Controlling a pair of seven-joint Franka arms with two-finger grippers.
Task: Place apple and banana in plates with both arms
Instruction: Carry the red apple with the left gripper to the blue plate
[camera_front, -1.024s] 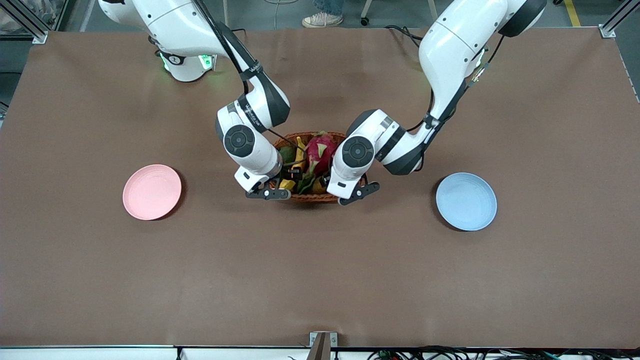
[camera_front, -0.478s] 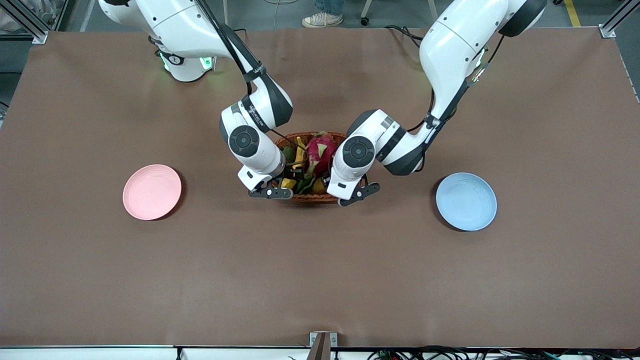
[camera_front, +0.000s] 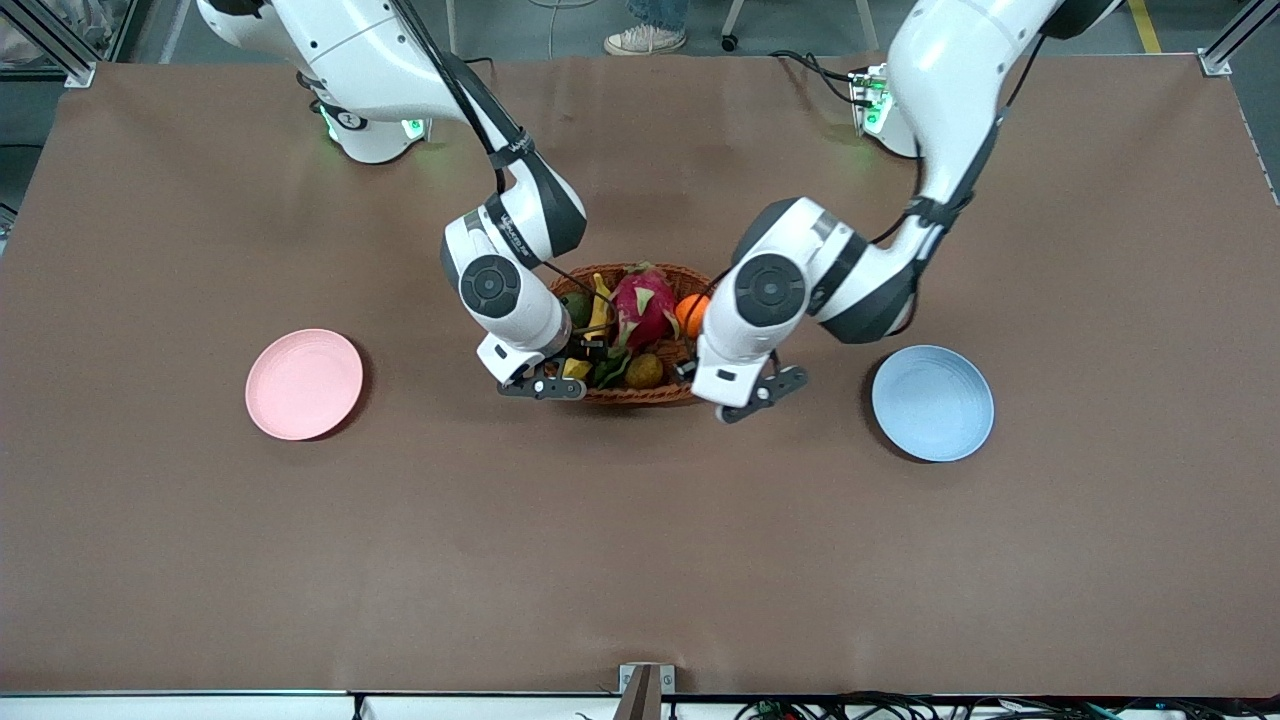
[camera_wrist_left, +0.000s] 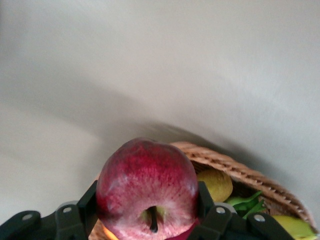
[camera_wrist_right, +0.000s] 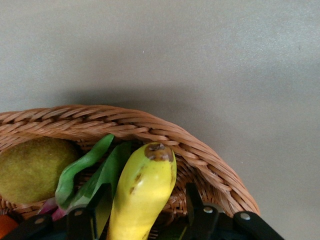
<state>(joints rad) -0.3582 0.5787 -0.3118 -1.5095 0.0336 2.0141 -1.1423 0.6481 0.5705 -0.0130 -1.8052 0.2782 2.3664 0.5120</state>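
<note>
Left gripper (camera_front: 752, 392), over the basket (camera_front: 640, 397) edge, clamps the apple (camera_wrist_left: 146, 192) — blue plate (camera_front: 933, 403) at three o'clock; right gripper (camera_front: 545, 385), in the basket, is part open around the banana (camera_wrist_right: 142, 195) — pink plate (camera_front: 304, 384) at nine.

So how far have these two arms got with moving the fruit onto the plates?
Done: the apple is gripped. The left gripper is shut on the apple, over the basket's rim. The right gripper is still part open around the banana in the basket. Left: gripping the banana and carrying both fruits out, since the pink plate and blue plate hold nothing yet.
</note>
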